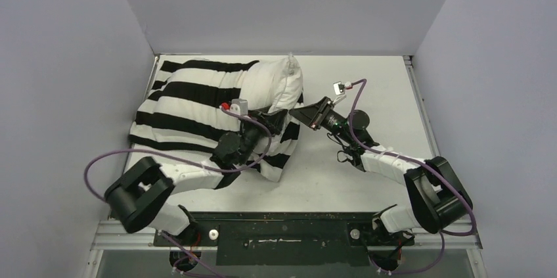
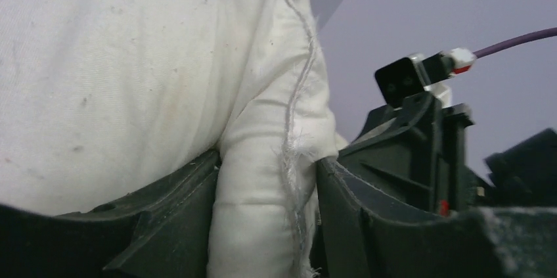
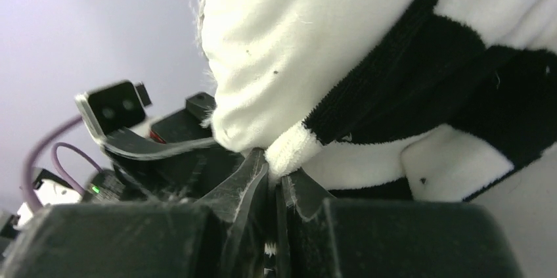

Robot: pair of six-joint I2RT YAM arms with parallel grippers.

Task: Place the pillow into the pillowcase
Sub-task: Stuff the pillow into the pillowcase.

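The left gripper [image 2: 266, 166] stands half open, with the seamed edge of the pillow [image 1: 277, 84] lying between its jaws. Just right of the pillow's bare end, the right gripper [image 3: 272, 167] is clamped on the hem of the pillowcase [image 1: 190, 104], which covers the rest of the pillow. The left arm [image 1: 197, 174] crosses the pillow's near side, its purple cable [image 1: 98, 160] looping nearer still. Under the pillow is a white table [image 1: 387, 87], with grey walls [image 1: 282, 8] behind and on both sides.

White table [image 1: 394, 81], enclosed at its left, right and far sides by plain grey walls [image 1: 282, 2]; black mounting plate [image 1: 282, 229] along the table's near edge.
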